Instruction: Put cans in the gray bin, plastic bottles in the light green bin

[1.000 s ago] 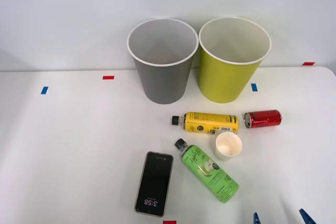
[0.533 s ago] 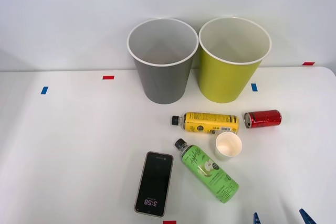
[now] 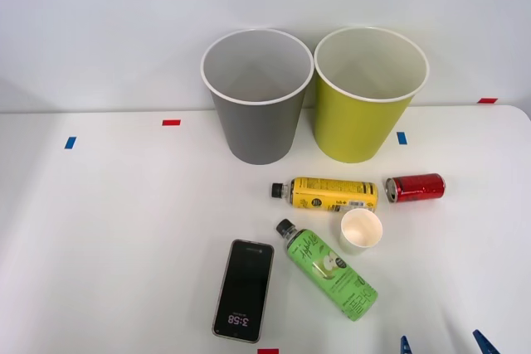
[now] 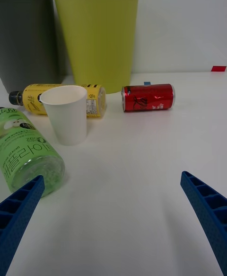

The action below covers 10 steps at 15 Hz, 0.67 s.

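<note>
- 2 blue fingers [image 4: 208,214] of the right gripper [image 3: 444,344] are spread wide, low over the table [image 3: 116,230], near the paper cup [image 3: 361,230].
- Red can [image 3: 415,187] lies sideways just beyond the cup, its silver top facing the yellow bottle [image 3: 326,193].
- Green bottle [image 3: 327,269] lies diagonally beside the cup, cap pointing toward the gray bin [image 3: 256,95].

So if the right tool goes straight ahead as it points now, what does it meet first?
Probably the red can, lying on its side almost dead ahead of the open right tool; the table between looks free. Depth is uncertain.
</note>
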### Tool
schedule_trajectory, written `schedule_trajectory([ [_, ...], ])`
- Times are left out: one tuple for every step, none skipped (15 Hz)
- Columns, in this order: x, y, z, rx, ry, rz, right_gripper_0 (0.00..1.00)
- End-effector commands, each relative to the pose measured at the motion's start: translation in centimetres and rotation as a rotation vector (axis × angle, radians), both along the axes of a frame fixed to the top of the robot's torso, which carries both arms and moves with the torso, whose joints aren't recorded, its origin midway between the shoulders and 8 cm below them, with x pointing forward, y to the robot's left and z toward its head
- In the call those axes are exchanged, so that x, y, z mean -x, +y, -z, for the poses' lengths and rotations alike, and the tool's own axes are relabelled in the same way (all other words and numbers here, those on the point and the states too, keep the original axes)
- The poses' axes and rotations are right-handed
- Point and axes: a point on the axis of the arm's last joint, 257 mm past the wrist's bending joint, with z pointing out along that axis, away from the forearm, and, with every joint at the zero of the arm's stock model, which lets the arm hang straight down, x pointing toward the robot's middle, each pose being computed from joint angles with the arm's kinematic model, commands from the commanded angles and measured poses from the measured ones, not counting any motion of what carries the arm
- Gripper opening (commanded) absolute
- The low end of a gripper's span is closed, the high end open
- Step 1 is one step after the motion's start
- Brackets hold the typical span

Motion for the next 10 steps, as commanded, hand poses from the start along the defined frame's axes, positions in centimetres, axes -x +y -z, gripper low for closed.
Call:
schedule_trajectory([
  [0.0, 0.0, 0.0, 0.0, 0.0, 0.0, 1.0],
  [0.0, 0.0, 0.0, 0.0, 0.0, 0.0, 1.0],
  [0.0, 0.0, 0.0, 0.0, 0.0, 0.0, 1.0],
  [0.0, 0.0, 0.0, 0.0, 0.0, 0.0, 1.0],
  [0.0, 0.0, 0.0, 0.0, 0.0, 0.0, 1.0],
  [0.0, 0.0, 0.0, 0.0, 0.0, 0.0, 1.0],
  [0.0, 0.0, 0.0, 0.0, 0.0, 0.0, 1.0],
  [0.0, 0.0, 0.0, 0.0, 0.0, 0.0, 1.0],
  [0.0, 0.0, 0.0, 0.0, 0.0, 0.0, 1.0],
  [0.0, 0.0, 0.0, 0.0, 0.0, 0.0, 1.0],
])
